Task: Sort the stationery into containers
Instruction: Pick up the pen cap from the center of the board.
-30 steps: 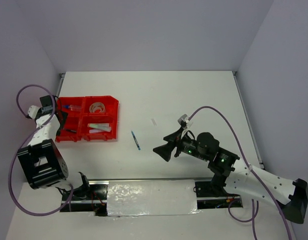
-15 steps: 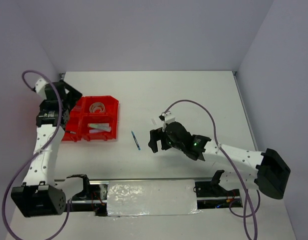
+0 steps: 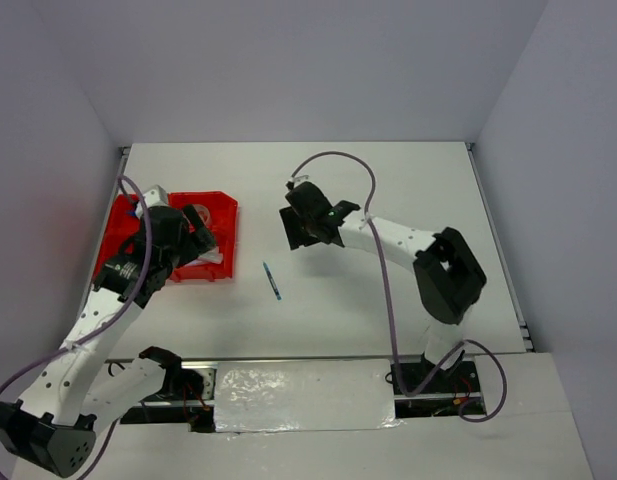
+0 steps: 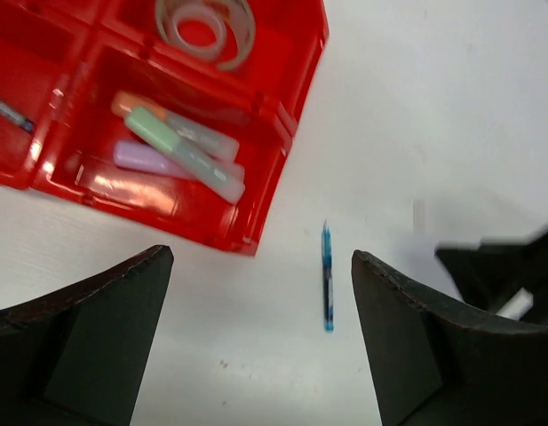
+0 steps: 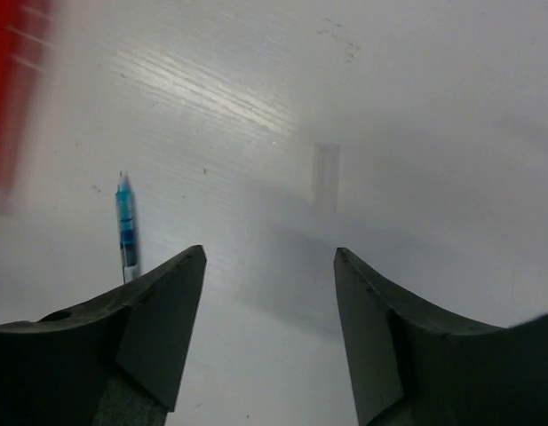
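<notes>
Blue pen lies flat on desk near red tray. Left gripper and right gripper both spread, empty. Risk: both go for it and clash, or it skids away.

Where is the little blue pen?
In the top view the blue pen lies on the white table, just right of the red tray, outside every compartment.

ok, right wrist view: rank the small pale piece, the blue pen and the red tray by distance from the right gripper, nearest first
1. pale piece: on the table just ahead of the right gripper, slightly right of centre.
2. blue pen: on the table, off to the left.
3. red tray: far left edge of the view, blurred.
</notes>
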Robot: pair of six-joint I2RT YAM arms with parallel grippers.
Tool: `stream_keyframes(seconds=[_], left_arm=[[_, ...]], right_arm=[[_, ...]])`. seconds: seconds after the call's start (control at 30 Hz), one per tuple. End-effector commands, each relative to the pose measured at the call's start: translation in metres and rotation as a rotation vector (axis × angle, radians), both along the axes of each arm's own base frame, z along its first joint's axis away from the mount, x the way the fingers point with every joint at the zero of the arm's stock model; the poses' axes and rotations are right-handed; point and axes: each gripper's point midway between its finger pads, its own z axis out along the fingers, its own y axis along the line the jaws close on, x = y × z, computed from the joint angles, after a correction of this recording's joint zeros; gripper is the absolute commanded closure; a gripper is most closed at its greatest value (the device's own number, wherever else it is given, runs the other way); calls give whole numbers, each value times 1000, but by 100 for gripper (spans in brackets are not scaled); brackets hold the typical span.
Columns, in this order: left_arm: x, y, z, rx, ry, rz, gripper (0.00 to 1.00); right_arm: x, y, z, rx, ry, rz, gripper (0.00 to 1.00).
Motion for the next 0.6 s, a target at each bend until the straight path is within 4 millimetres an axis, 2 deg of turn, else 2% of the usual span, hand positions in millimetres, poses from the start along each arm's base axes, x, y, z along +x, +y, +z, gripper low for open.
stream_keyframes(seconds=[0.0, 0.03, 0.07, 0.23, 0.27, 0.4, 0.57], left_arm=[[-15, -18, -13, 23, 47, -126, 6], [-19, -18, -15, 40, 54, -149, 6], [-22, -18, -16, 46, 56, -159, 6], [-40, -7, 3, 68, -43, -178, 6], [-44, -7, 4, 71, -38, -187, 6], [-53, -9, 2, 77, -17, -234, 6], [-58, -15, 4, 60, -32, -274, 6]], right_arm=[[15, -7, -20, -109, 64, 28, 35], [22, -2, -16, -103, 59, 27, 36], [24, -4, -30, -132, 86, 26, 36], [39, 0, -46, -134, 119, 37, 39], [39, -2, -55, -151, 137, 37, 40], [48, -1, -62, -142, 147, 49, 43], [47, -3, -79, -143, 199, 55, 50]])
